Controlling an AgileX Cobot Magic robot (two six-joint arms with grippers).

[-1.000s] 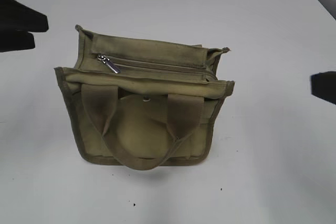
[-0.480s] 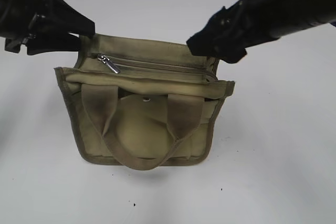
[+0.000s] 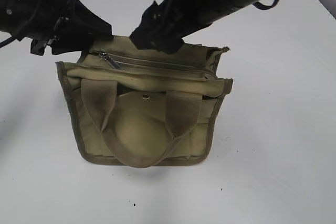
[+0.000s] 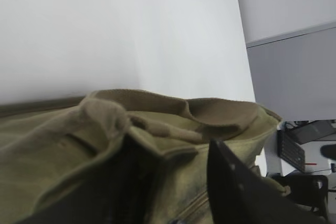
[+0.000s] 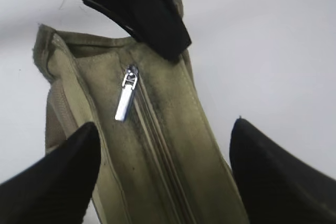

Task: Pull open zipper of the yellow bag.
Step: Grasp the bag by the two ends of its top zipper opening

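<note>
While the small boxy olive-khaki canvas bag [image 3: 144, 106] stands upright on the white table [image 3: 273, 150], both arms are at its top edge. Left gripper [image 3: 97, 32] is at the bag's left top corner; in the left wrist view one dark finger [image 4: 231, 187] lies against the canvas fold, second finger on its other side, but I cannot tell if it grips fabric or only touches. Right gripper [image 5: 163, 166] has its fingers spread wide, one on each side of the bag top, nothing between them but the olive-tan zipper [image 5: 152, 135] running down the middle. Small shiny silver pull tab [image 5: 126, 98] lies flat, ahead of the right fingertips and just below the left finger tip, at the bag's left end. Zipper looks fully closed.

Risks, as judgement: the tab is small and flat against the tape, so the right fingers could pinch tape or slip off it. If the left hold on the corner is weak, the light bag would likely drag or tip with the pull instead of the slider moving. The two grippers are close together; collision possible near the tab.

Contents: zipped compartment hidden. Front open pocket behind the wide webbing handles [image 3: 100, 108] shows only dark shadow, nothing identifiable.
</note>
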